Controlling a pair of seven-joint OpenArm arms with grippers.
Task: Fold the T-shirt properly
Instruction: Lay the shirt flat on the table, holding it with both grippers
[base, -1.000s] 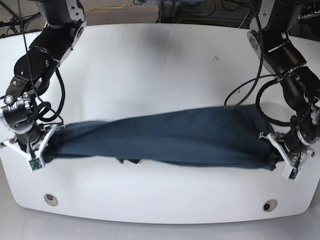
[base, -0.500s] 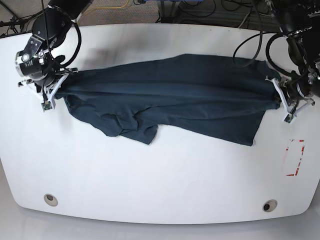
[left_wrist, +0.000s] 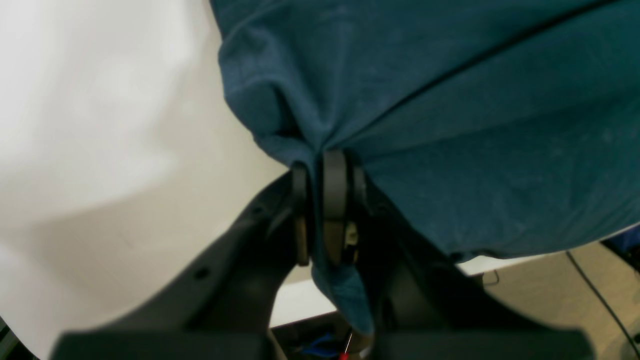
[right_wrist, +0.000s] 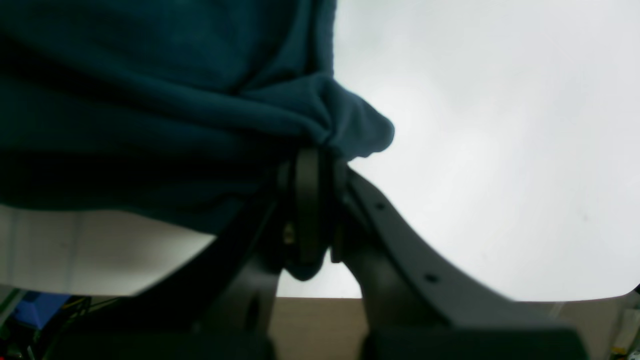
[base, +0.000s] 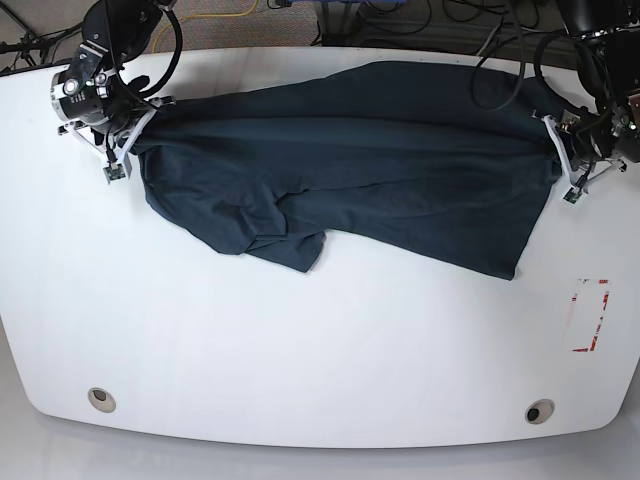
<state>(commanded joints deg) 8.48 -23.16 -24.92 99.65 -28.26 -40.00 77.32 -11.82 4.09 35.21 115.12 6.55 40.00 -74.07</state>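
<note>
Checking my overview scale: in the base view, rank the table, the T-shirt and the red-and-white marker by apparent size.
1. Table, fills nearly the whole view.
2. T-shirt, spread across the far half, held at both ends.
3. Red-and-white marker, a small patch near the edge.

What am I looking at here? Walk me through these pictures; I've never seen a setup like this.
Two robot arms work over a white table. The wide picture looks down from above. The other two come from cameras on each arm's wrist, looking along its jaws. The only object is a dark blue T-shirt, stretched between the arms. The left gripper, at that picture's right, pinches one end of it. The right gripper, at its left, pinches the other. The close-ups show each pair of jaws shut on bunched fabric, with a loose fold trailing toward the front.
</note>
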